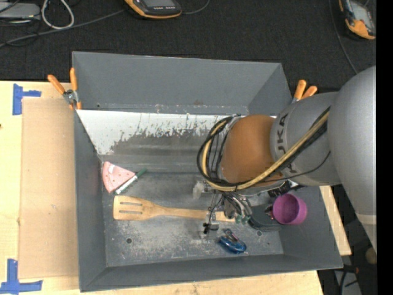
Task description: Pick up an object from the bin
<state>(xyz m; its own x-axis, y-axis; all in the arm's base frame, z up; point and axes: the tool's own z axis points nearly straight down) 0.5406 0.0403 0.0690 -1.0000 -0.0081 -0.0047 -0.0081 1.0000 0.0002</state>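
Observation:
My gripper (213,219) hangs low over the bin floor, right of centre, under the orange wrist cover. It is at the handle end of a wooden slotted spatula (147,210), which lies flat with its blade pointing left. The gripper's lower part hides where the handle ends. A small blue clip-like thing (232,245) lies just below and right of the gripper, near the front wall. A purple cup (288,209) sits to the gripper's right, partly under the arm.
A pink wedge and a white, green-ended marker-like stick lie at the left, above the spatula's blade. The arm and its looped cables cover the bin's right middle. The bin walls slope inward on all sides.

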